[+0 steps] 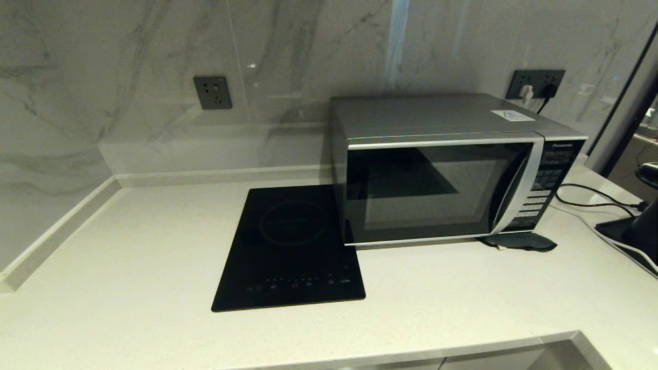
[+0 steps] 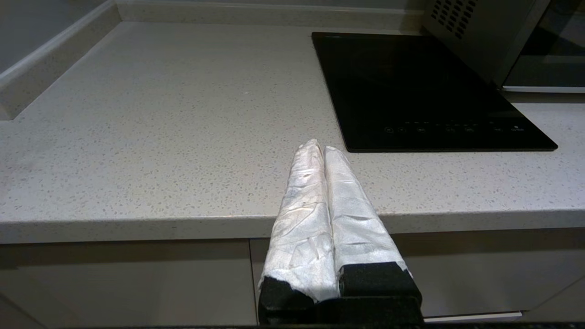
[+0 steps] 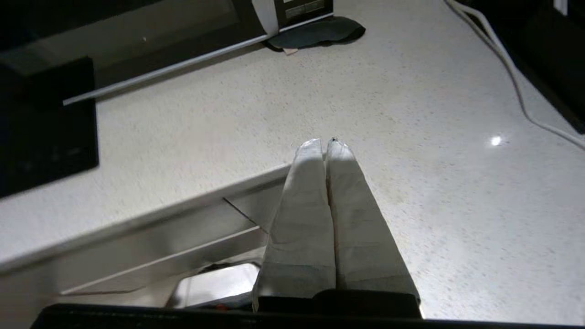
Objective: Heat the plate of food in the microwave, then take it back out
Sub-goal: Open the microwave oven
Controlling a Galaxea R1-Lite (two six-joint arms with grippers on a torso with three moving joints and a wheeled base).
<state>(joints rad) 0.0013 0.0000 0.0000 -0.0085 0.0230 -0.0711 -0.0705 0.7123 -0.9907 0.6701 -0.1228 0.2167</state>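
Note:
The silver microwave (image 1: 442,169) stands at the back right of the counter with its dark glass door closed. Part of its side (image 2: 475,36) shows in the left wrist view and its lower front edge (image 3: 151,55) in the right wrist view. No plate of food appears in any view. My left gripper (image 2: 322,148) hangs shut and empty over the counter's front edge, left of the hob. Over the counter's front edge before the microwave, my right gripper (image 3: 323,145) is shut and empty too. Neither arm shows in the head view.
A flat black induction hob (image 1: 290,246) lies left of the microwave. A dark cloth pad (image 1: 519,240) sits at the microwave's front right corner. Cables (image 1: 591,200) and a black device (image 1: 637,231) occupy the counter's right end. Marble walls with sockets stand behind.

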